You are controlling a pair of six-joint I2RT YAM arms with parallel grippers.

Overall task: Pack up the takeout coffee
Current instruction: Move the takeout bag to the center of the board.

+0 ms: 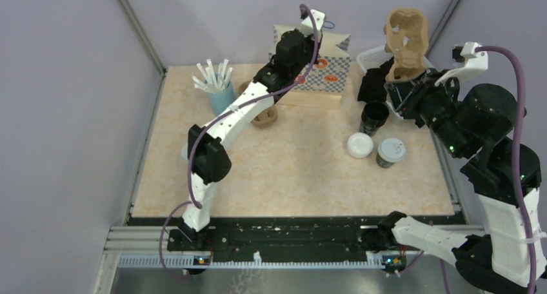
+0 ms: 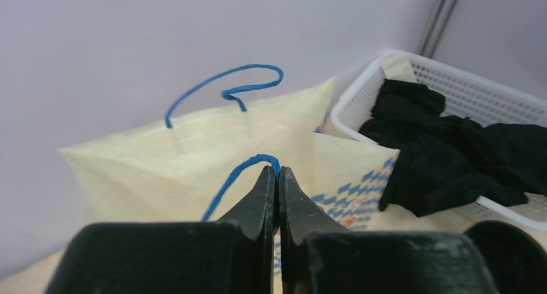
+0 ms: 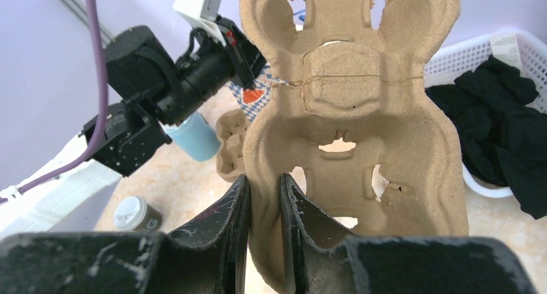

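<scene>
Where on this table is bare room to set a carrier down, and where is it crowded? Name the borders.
Widest bare patch: centre and front, between the left arm and the loose lid and lidded cup, down to the near edge. Crowded: the back row of straw cup, paper bag, open cup and basket.

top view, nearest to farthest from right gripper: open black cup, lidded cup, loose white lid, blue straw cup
1. open black cup, beside right gripper
2. lidded cup and loose white lid, front right, too close to call
3. blue straw cup, far left
</scene>
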